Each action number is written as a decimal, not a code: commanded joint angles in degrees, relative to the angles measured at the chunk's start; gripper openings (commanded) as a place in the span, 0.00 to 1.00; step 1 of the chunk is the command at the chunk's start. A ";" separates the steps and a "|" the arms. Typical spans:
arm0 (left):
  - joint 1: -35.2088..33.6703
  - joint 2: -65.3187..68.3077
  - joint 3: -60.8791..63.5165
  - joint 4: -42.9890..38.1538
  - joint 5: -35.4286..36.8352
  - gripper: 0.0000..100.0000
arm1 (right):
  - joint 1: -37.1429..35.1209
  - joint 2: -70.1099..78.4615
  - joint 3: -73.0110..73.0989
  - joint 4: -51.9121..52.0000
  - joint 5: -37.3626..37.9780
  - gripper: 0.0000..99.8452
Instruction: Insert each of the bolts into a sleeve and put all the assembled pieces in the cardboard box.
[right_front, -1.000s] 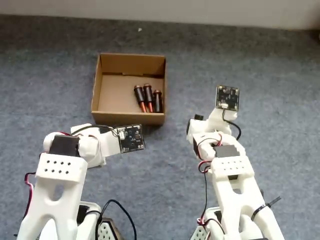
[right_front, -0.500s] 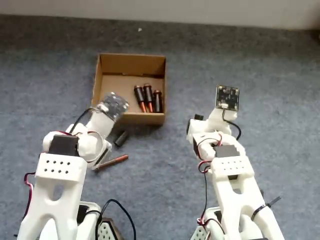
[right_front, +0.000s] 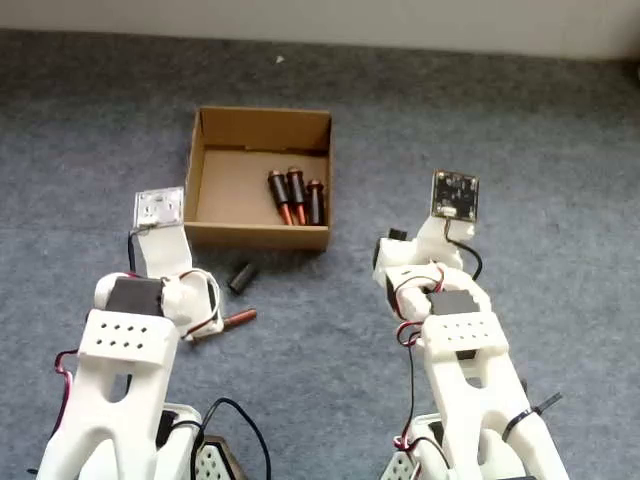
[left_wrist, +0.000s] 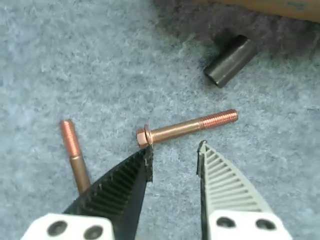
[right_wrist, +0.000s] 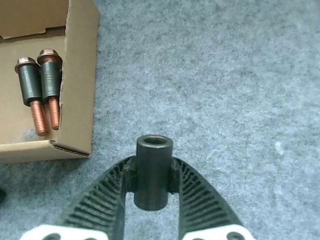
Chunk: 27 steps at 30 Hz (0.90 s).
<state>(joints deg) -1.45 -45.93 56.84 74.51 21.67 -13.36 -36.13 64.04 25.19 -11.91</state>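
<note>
We find no text, number or sign that we can read on anything here. A faint bluish mark sits on the cardboard box (left_wrist: 260, 6) wall, too small for us to make out. The circuit board (right_front: 455, 195) on one arm's wrist shows us only tiny specks, nothing legible.

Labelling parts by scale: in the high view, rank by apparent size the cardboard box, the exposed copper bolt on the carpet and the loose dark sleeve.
1. Open brown cardboard box.
2. Loose copper-coloured metal bolt.
3. Short dark cylindrical sleeve, clearly smallest.
</note>
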 joint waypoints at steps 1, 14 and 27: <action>-0.04 0.04 2.59 -0.97 6.77 0.18 | 0.66 -1.71 -0.22 -1.19 0.62 0.00; 6.11 0.22 7.43 -0.97 10.99 0.15 | 0.66 -1.71 -0.22 -1.19 0.62 0.00; 4.88 0.31 13.49 -7.91 10.99 0.01 | 0.66 -1.71 -0.22 -1.19 0.62 0.00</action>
<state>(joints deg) 3.91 -45.93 69.76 68.97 31.78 -13.36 -36.13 64.04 25.19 -11.91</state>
